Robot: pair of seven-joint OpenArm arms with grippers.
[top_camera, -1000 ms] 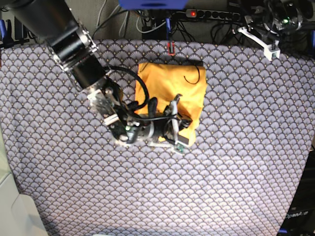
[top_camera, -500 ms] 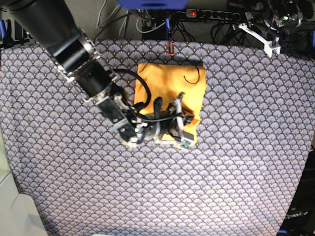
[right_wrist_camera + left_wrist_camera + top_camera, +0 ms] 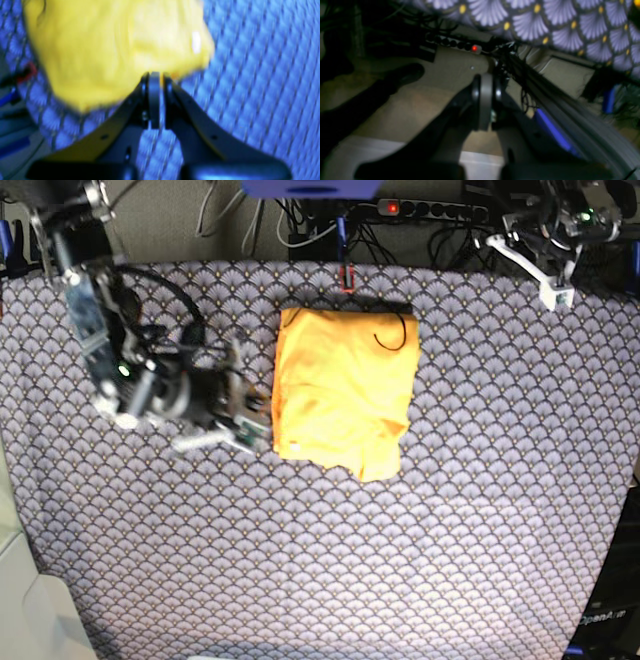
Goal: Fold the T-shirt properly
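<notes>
The T-shirt [image 3: 345, 390] lies as a compact yellow-orange rectangle in the middle of the table, its lower right corner sticking out a little. My right gripper [image 3: 250, 420] hovers just left of the shirt's lower left corner, shut, with nothing seen between its fingers. In the right wrist view, the gripper [image 3: 154, 76] points at the blurred edge of the T-shirt [image 3: 100, 50]. My left gripper [image 3: 555, 292] hovers at the far right back corner, away from the shirt. In the left wrist view, the gripper [image 3: 485, 82] is shut and empty, facing past the table's back edge.
A scale-patterned cloth [image 3: 450, 510] covers the table. A thin black curl [image 3: 390, 335] lies on the shirt's upper right. A red clip [image 3: 347, 278] sits at the back edge, with a power strip [image 3: 430, 208] and cables behind it. A white surface [image 3: 20, 580] borders the front left.
My right arm has pulled off the shirt's lower edge and swung left, now beside the shirt. The shirt lies uncovered. The left arm has stayed at the back right.
</notes>
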